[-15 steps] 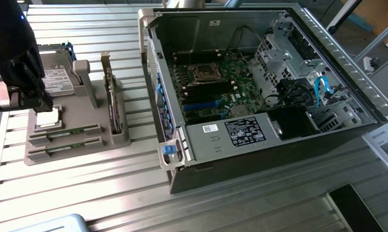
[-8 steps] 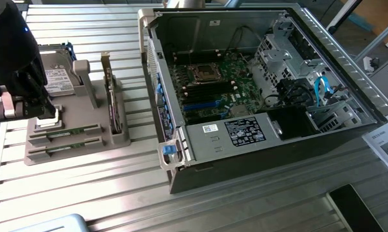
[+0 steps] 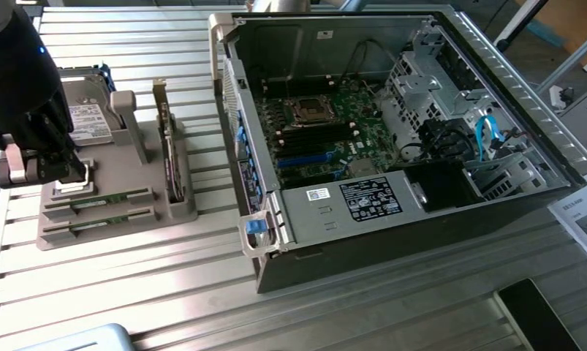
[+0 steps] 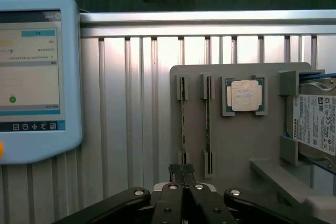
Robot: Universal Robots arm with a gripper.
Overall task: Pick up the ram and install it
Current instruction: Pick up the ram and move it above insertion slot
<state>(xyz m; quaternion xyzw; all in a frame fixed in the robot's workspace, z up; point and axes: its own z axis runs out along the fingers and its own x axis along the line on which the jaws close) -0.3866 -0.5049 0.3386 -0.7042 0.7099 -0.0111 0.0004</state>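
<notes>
Ribbed aluminium worktop [image 3: 371,307] carries a grey holder [image 3: 127,139] at the exterior view's left and an open computer case [image 3: 303,241]. The gripper [image 4: 181,170] is shut on nothing.

A gray tray [image 4: 247,150] and an open computer case [image 3: 371,252] were set on the ribbed metal table [image 3: 127,292]. A screen [image 4: 37,77] was laid there too.

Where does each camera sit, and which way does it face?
Exterior view: high above the table, looking down on the open computer case and grey holder; the arm and gripper show.
Wrist view: on the wrist, looking down past the gripper along the ram.
Shared: grey holder, hard drive, gripper.
</notes>
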